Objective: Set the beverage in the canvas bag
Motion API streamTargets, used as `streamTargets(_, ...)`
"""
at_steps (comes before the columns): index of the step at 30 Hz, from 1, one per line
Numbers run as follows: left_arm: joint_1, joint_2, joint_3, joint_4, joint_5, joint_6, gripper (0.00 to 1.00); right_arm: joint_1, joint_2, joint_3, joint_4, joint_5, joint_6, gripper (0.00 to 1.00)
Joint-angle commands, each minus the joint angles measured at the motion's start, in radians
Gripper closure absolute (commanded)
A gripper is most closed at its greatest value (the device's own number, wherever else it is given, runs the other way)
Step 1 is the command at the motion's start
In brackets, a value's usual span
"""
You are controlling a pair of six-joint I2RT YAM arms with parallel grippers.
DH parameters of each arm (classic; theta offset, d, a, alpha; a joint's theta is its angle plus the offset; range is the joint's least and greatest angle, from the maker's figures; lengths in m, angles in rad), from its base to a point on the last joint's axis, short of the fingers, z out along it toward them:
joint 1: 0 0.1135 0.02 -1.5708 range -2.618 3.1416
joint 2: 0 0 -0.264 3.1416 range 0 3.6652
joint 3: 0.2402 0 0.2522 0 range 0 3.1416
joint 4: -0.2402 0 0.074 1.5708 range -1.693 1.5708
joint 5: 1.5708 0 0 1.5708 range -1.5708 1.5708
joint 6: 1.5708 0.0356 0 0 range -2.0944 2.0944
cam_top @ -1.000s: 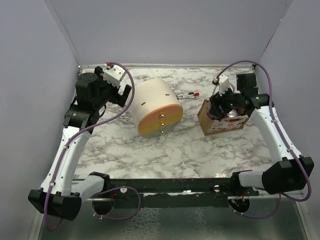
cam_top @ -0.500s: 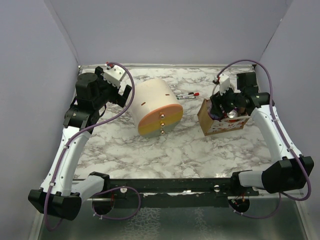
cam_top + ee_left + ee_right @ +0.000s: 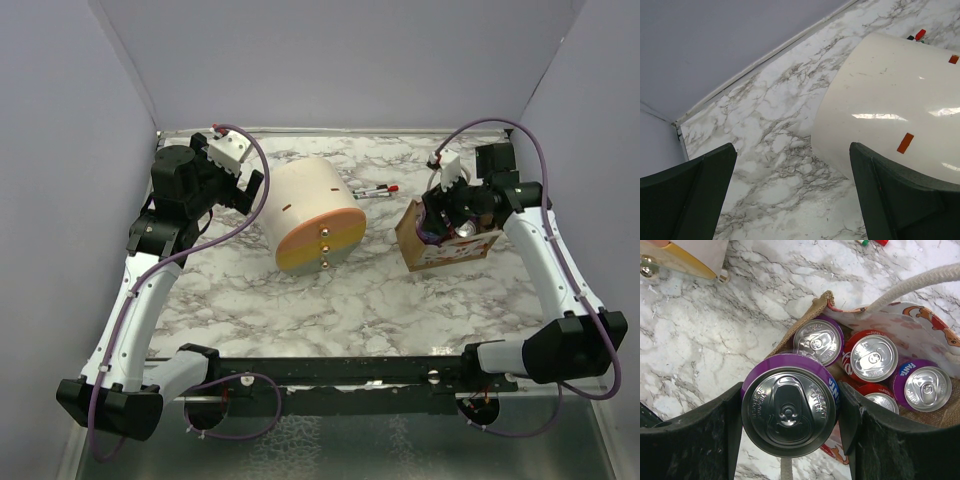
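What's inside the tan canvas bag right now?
Four upright metal drink cans: two purple, two red. The purple can in the right claw hides part of the tan canvas bag.

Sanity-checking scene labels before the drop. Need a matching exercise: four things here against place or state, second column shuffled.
1. purple-rimmed silver drink can
2. large cream-and-orange cylinder
3. thin red-tipped pen
4. left tool

A. open, nothing held
B. lying on its side, mid-table
C. held by right tool over the rim of the tan-brown canvas bag
D. lying flat towards the back wall

Pairs: 1-C, 2-B, 3-D, 4-A
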Motion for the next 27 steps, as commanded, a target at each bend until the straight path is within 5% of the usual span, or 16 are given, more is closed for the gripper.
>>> streamTargets(1, 0.007, -0.019, -0.008, -0.001, 0.027, 0.008, 0.01, 0.004, 0.028, 0.031, -0.052, -0.102, 0.009, 0.73)
streamTargets(11, 0.007, -0.015, -0.007, -0.003, 0.034, 0.009, 0.01, 0.004, 0.061, -0.013, -0.006, 0.022, -0.015, 0.74)
streamTargets(27, 0.007, 0.022, -0.035, 0.023, 0.126, 0.010, 0.01, 0.004, -0.126, 0.025, 0.207, 0.152, 0.143, 0.74)
